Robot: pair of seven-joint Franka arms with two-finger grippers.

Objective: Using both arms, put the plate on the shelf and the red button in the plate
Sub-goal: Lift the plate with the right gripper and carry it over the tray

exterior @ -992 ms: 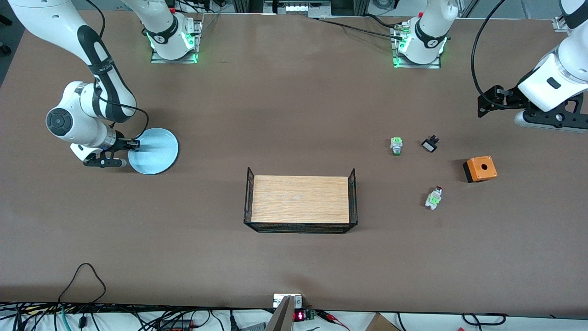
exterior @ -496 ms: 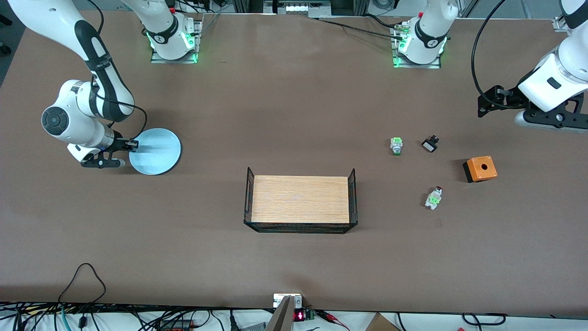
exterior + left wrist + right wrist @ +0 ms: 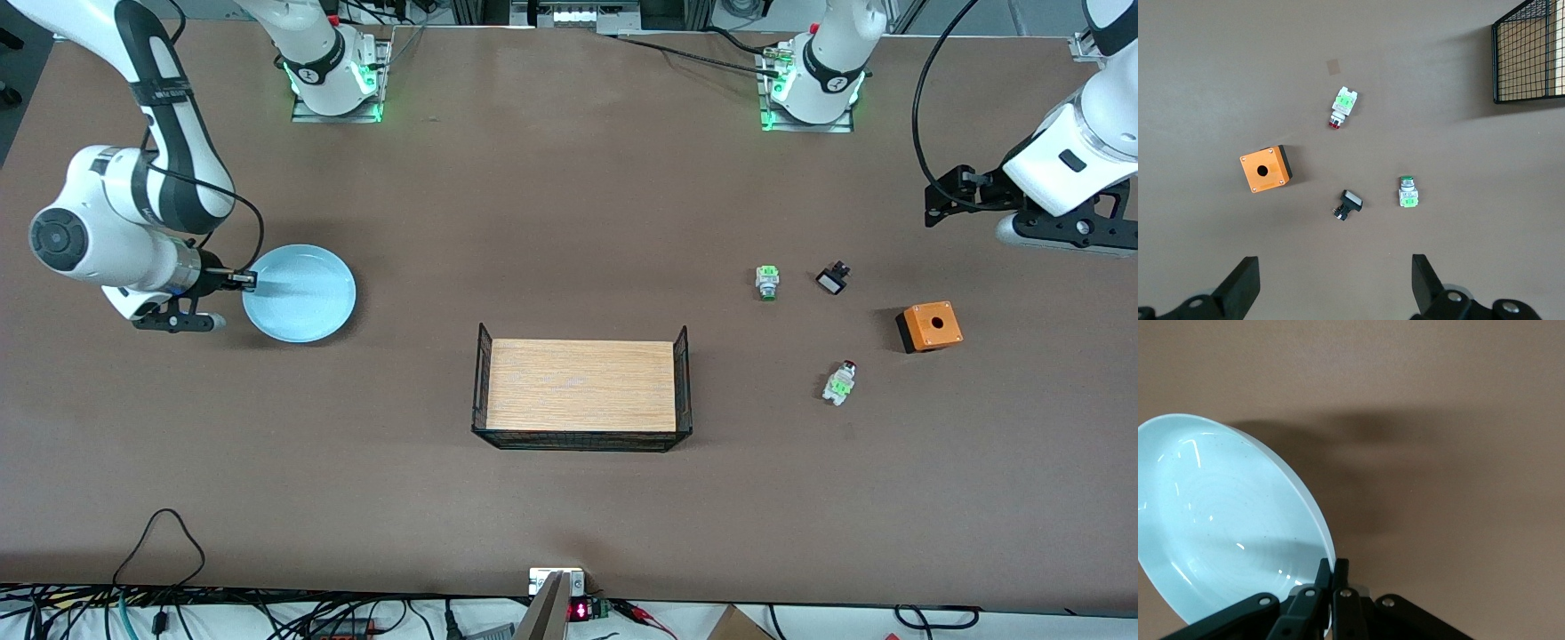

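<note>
Right arm has pulled up and toward its end of the table since earlier; plate (image 3: 300, 293) shifted slightly with it. Right gripper (image 3: 246, 281) fingers clenched on the plate rim, plate tilted off the table (image 3: 569, 222). Left gripper (image 3: 1331, 287) waits with fingers spread wide, holding nothing, above the red button (image 3: 839, 383), which lies near the orange box (image 3: 929, 326).
</note>
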